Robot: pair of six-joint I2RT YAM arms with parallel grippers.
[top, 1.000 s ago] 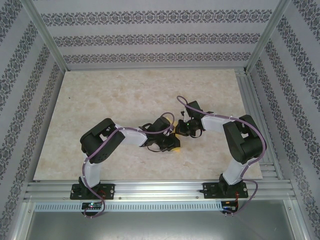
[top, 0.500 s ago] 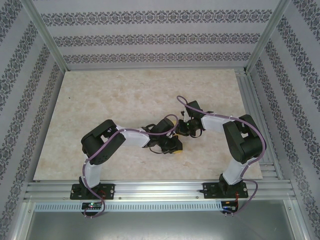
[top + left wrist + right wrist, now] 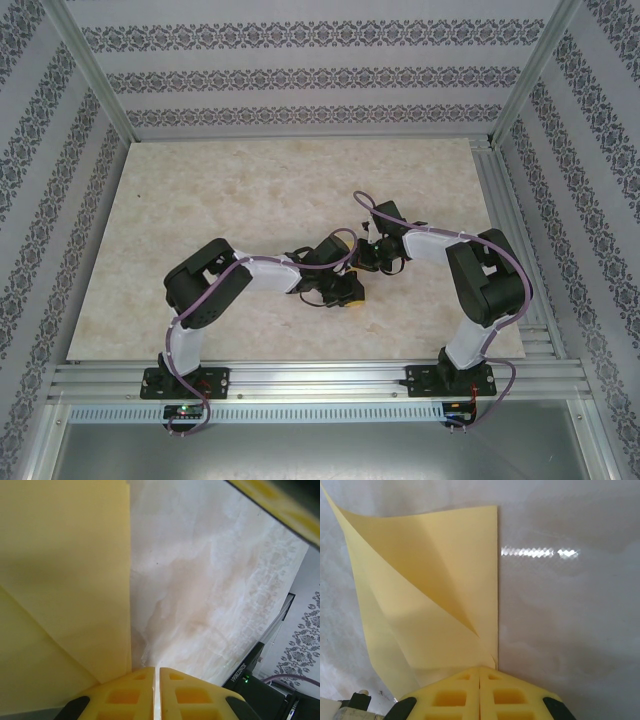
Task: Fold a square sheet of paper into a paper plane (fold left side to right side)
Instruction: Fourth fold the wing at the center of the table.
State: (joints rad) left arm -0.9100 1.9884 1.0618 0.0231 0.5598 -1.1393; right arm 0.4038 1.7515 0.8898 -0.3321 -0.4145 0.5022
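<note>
Yellow square sheet of paper (image 3: pixel 430 580) lies partly folded, creased diagonally.

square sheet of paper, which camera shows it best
The right wrist view: the square sheet of paper shows nearly whole, with straight edge, pointed corner and diagonal folds. The left wrist view crops close on one side. From the top external view the arms cover most of it.

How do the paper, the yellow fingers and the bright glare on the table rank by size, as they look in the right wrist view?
1. paper, clearly largest.
2. yellow fingers, though they sit nearest the camera, which enlarges them.
3. glare, a thin bright strip.
</note>
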